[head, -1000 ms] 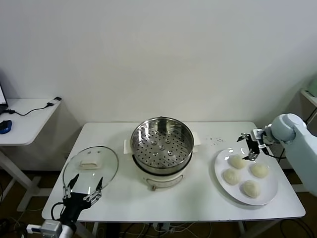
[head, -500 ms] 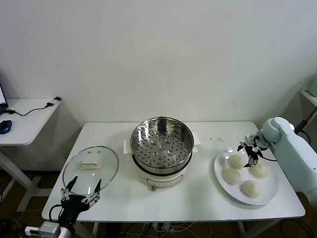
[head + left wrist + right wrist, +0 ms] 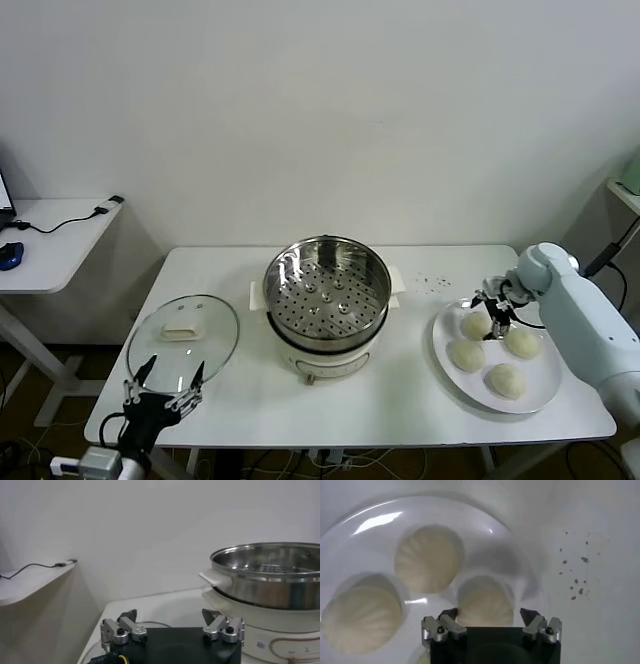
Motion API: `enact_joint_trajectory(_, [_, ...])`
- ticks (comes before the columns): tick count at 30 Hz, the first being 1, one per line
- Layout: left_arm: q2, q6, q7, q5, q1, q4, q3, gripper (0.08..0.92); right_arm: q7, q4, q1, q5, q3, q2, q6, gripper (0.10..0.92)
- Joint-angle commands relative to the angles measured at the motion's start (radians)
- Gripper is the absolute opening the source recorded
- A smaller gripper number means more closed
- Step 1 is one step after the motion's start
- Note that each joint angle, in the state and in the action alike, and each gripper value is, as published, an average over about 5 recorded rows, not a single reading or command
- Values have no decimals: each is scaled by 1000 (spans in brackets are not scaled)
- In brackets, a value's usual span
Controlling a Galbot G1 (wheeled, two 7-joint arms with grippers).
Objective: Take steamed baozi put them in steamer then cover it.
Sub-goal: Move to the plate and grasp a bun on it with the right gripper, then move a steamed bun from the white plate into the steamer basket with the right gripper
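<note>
Buns (image 3: 494,350) lay four together on the white plate (image 3: 540,395), directly beneath your right gripper (image 3: 494,318), which hung with its jaws spread wide and empty over the bun (image 3: 485,601) nearest the steamer (image 3: 327,300). Your step in hand was the first pick. The next move called for lowering straight down until that bun sat between the fingers, then closing gently, since soft dough would likely dent. Your left gripper (image 3: 165,390) waited released just short of the glass lid (image 3: 183,335).
</note>
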Motion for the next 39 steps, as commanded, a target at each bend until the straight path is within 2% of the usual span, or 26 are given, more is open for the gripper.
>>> enact_joint_trajectory(1, [1, -1, 0, 0, 2, 0, 0, 823, 11, -20, 5, -11, 0, 15, 5, 820])
enact_joint_trajectory(3, [1, -1, 0, 0, 1, 0, 1, 823, 12, -16, 1, -11, 5, 13, 2, 800])
enact_joint_trajectory(8, [0, 0, 1, 0, -2, 0, 2, 823, 9, -5, -5, -8, 10, 5, -1, 679])
enact_joint_trajectory(11, [0, -1, 1, 0, -2, 0, 3, 823, -2, 0, -4, 3, 12, 0, -4, 636])
enact_joint_trajectory(19, [-1, -1, 0, 1, -4, 0, 11, 823, -66, 98, 66, 141, -40, -74, -45, 628])
enact_joint_trajectory(25, [-5, -5, -3, -3, -7, 0, 15, 823, -136, 130, 345, 322, -255, -89, -113, 628])
enact_joint_trajectory(29, [-6, -3, -7, -4, -10, 0, 14, 823, -177, 43, 576, 407, -411, 15, -137, 628])
enact_joint_trajectory(33, [-6, 0, -8, -6, -20, -1, 7, 823, -195, -115, 729, 477, -521, 197, -112, 628])
enact_joint_trajectory(36, [-6, 2, -10, -12, -22, -1, 2, 823, -190, -238, 784, 539, -569, 338, -32, 628])
enact_joint_trajectory(39, [-4, 1, -10, -16, -22, -1, 2, 823, -167, -317, 801, 607, -611, 437, 117, 628])
